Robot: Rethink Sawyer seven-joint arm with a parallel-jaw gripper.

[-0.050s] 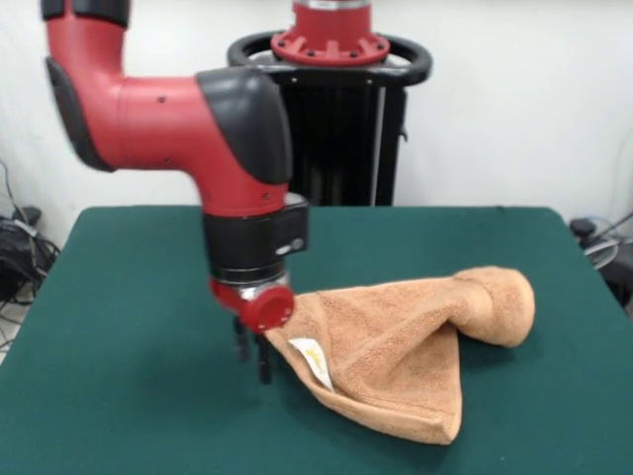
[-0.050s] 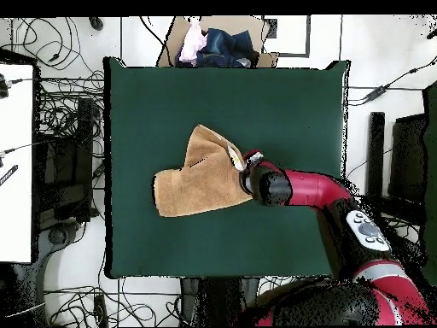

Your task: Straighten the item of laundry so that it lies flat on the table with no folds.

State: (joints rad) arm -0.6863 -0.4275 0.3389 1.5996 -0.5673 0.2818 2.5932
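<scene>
Orange-tan terry towel [image 1: 406, 346] lies crumpled on the dark green felt table [image 1: 119, 396], bunched into a rolled hump at right, white label [image 1: 312, 361] near its lifted left corner. The black claw [image 1: 253, 358] sits right at that corner; it is open, not pinching the cloth.

Overhead, the towel [image 2: 201, 181] lies mid-table, long axis left to right, the red arm [image 2: 311, 188] covering its right edge. Clothes in a cardboard box [image 2: 218, 43] sit beyond the table's [image 2: 282, 102] top edge.

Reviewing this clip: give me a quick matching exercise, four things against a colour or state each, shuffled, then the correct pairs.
Things:
1. towel
2. table
3. label
4. tool

States:
A. dark green, flat
B. small, white, at the towel's edge
C. low at the towel's label corner
D. orange-tan, bunched and folded

Pairs: 1-D, 2-A, 3-B, 4-C
</scene>
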